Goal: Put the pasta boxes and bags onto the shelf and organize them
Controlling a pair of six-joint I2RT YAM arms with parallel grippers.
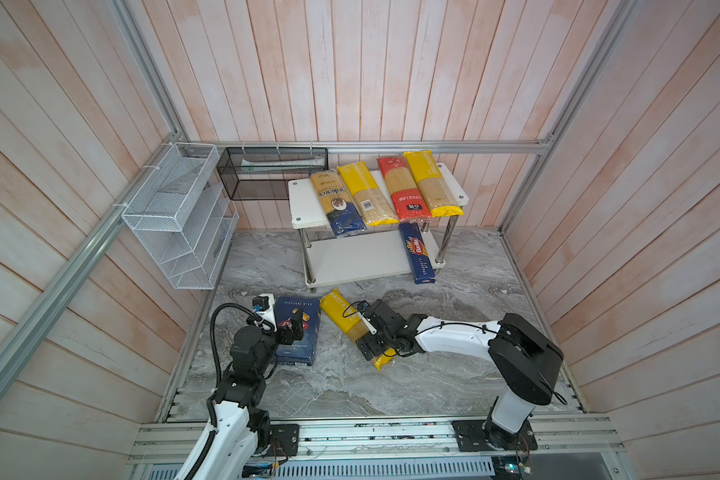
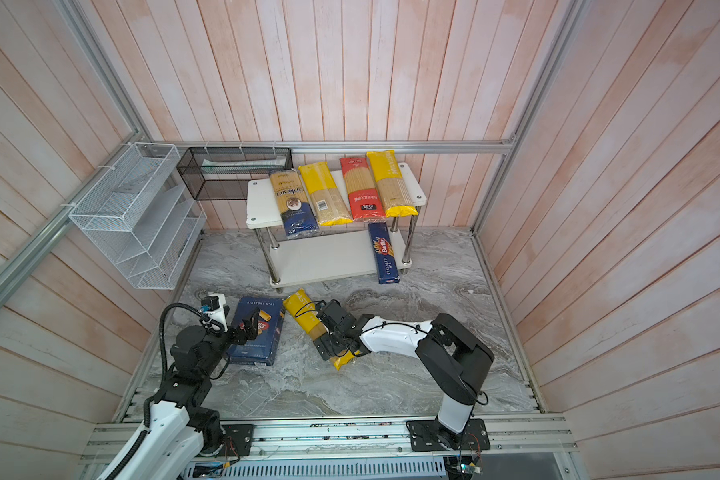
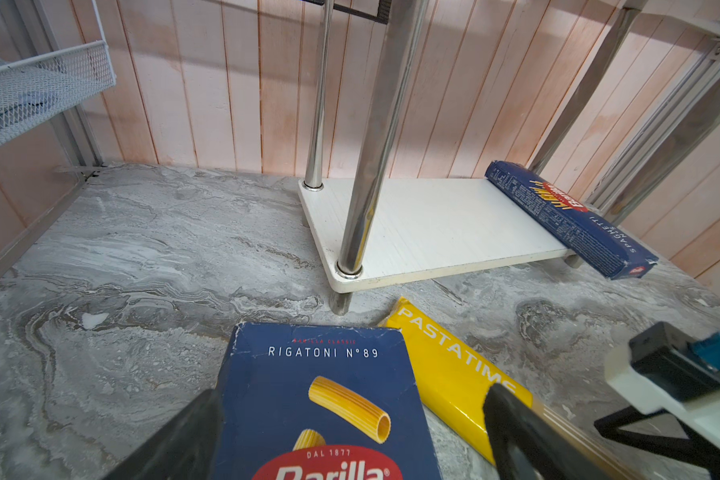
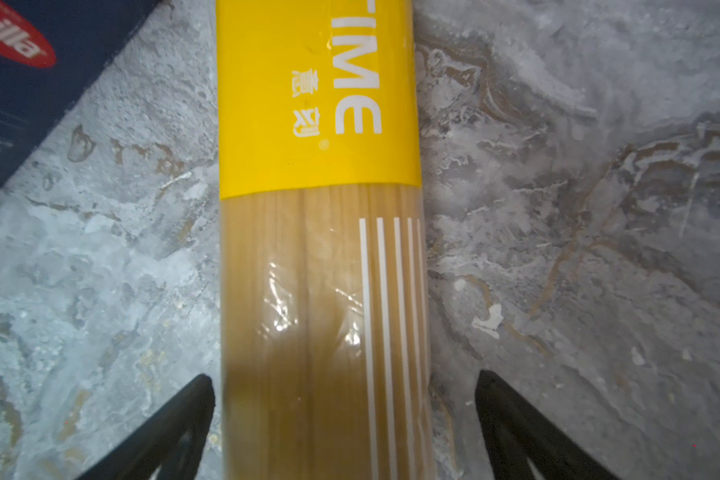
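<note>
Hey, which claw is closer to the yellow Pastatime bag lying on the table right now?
Right. The right claw straddles the yellow Pastatime bag, open, a finger on each side. The left claw hovers over the Rigatoni box beside the bag.

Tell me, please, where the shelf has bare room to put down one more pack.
The lower board is bare from its left posts up to the Spaghetti box at its right end. On the top board only a strip is free, between its left edge and the ankara bag; the rest is crowded, four bags side by side.
</note>
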